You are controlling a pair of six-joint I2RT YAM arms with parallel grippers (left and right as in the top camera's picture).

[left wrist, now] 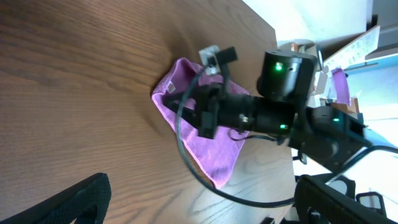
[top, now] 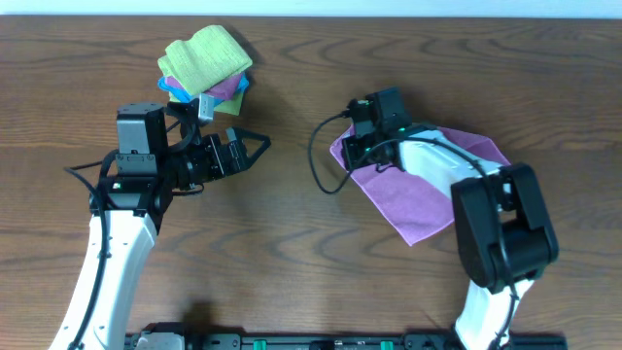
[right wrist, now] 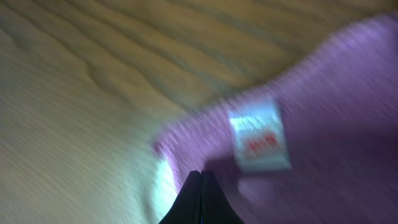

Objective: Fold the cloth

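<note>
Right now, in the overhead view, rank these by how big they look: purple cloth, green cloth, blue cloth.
Largest: purple cloth, partly under an arm.
Then green cloth.
Smallest: blue cloth, only a sliver showing.

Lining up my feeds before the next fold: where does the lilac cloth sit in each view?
Overhead: the lilac cloth lies right of centre, partly under the right arm.
Left wrist: mid-frame, behind that arm.
Right wrist: blurred, filling the right and bottom, white label showing.
Shared landmark: the right tool, shut, at the cloth's edge.
</note>
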